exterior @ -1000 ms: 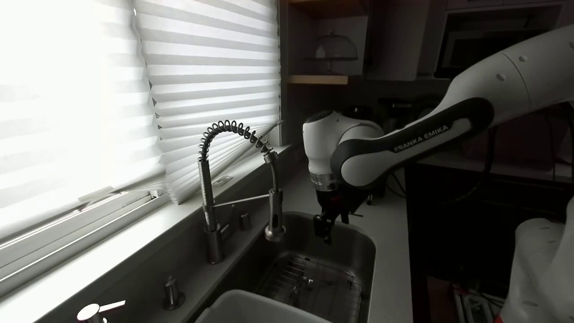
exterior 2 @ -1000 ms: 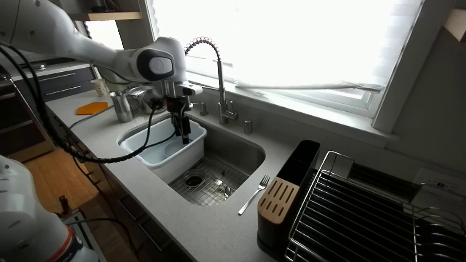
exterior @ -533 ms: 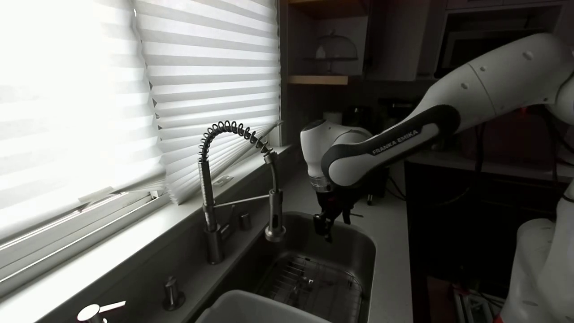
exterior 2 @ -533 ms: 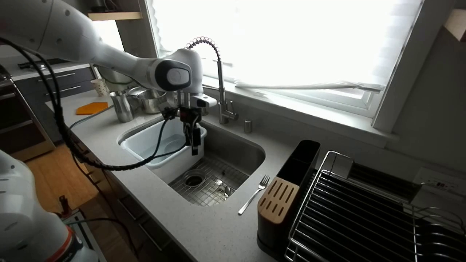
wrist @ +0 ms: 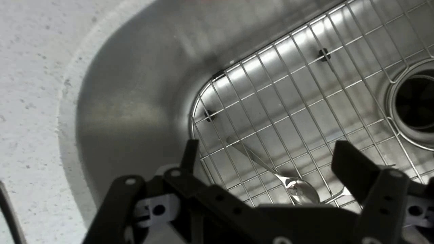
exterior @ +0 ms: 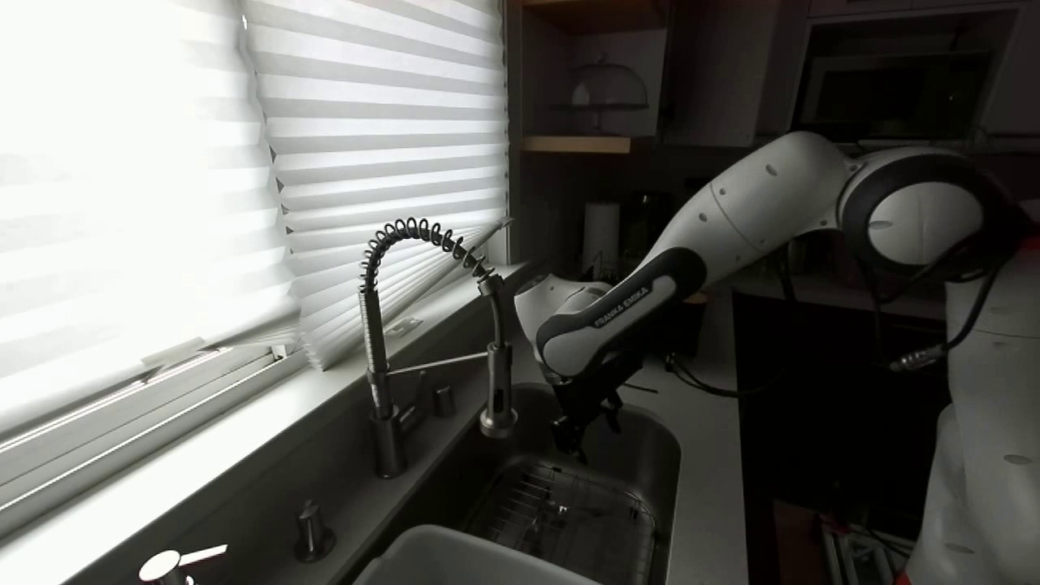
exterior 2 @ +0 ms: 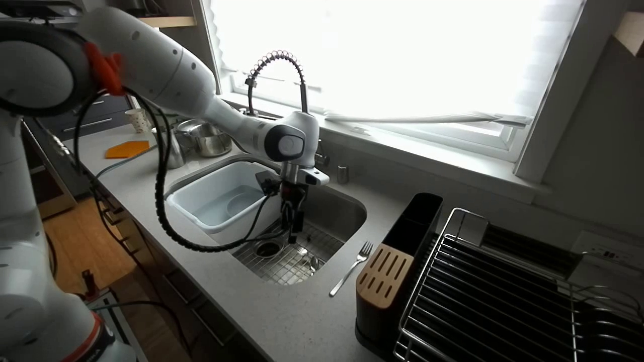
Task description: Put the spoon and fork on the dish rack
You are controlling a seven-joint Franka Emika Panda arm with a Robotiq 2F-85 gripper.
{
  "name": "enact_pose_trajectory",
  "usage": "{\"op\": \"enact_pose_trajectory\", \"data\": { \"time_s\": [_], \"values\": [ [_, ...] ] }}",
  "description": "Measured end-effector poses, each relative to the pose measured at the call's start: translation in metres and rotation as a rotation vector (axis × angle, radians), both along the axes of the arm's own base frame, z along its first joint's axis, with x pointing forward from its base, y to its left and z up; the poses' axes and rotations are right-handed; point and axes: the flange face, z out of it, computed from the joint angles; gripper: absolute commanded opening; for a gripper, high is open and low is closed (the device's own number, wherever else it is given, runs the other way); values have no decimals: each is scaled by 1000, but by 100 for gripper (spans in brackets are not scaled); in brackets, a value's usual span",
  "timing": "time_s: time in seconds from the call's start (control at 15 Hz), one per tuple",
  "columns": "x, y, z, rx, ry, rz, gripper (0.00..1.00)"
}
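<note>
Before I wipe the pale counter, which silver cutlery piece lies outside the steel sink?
The tined silver fork, on the counter; the silver spoon and a partly hidden piece lie in the sink.

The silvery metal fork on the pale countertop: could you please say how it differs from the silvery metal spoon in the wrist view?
The fork lies on the countertop, the spoon in the grey steel sink. The fork ends in tines, the spoon in a rounded bowl. Both are silvery.
</note>
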Motion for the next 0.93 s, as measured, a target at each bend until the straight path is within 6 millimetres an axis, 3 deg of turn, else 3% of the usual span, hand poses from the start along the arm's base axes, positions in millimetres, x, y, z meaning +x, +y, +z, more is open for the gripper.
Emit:
{"op": "enact_pose_trajectory", "data": {
  "time_s": [0.27,0.47,0.6,0.93],
  "values": [
    [30,8,-52,-32,-20,-49,100],
    [47,12,-81,-42,-24,-76,100],
    [49,13,-87,-45,-18,-73,100],
    [52,10,-81,-66,-36,-85,100]
  ]
}}
